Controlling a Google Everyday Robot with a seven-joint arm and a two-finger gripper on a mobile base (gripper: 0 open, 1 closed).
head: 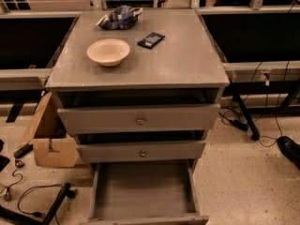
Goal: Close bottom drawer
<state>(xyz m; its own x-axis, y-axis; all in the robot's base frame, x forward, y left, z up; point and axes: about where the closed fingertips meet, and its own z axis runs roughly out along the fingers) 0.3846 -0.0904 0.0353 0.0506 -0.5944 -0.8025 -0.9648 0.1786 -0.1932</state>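
- The bottom drawer (143, 191) is the lowest of the three in the grey cabinet (213, 97). It stands pulled far out toward me, with its plain grey inside bare to the camera.
- Its front panel lies at the very lower edge of my view, well forward of the cabinet's face, and is partly cut off there.
- The gripper is outside my camera view, somewhere on my side of the cabinet, so I cannot tell its state.
- Just above the open drawer, the middle drawer (108, 152) sits slightly out from the cabinet, its brass knob (142, 153) at the centre.
- The top drawer (93, 120) juts out a little further, with a dark gap showing above it.
- On the cabinet's worktop (183, 60) a pale bowl (108, 51) stands left of centre.
- A small dark flat packet (151, 39) lies behind the bowl, to its right.
- A crumpled blue bag (118, 17) rests at the rear edge.
- Left of the cabinet, a cardboard box (49, 142) sits on the floor, with black cables (28, 198) further forward.
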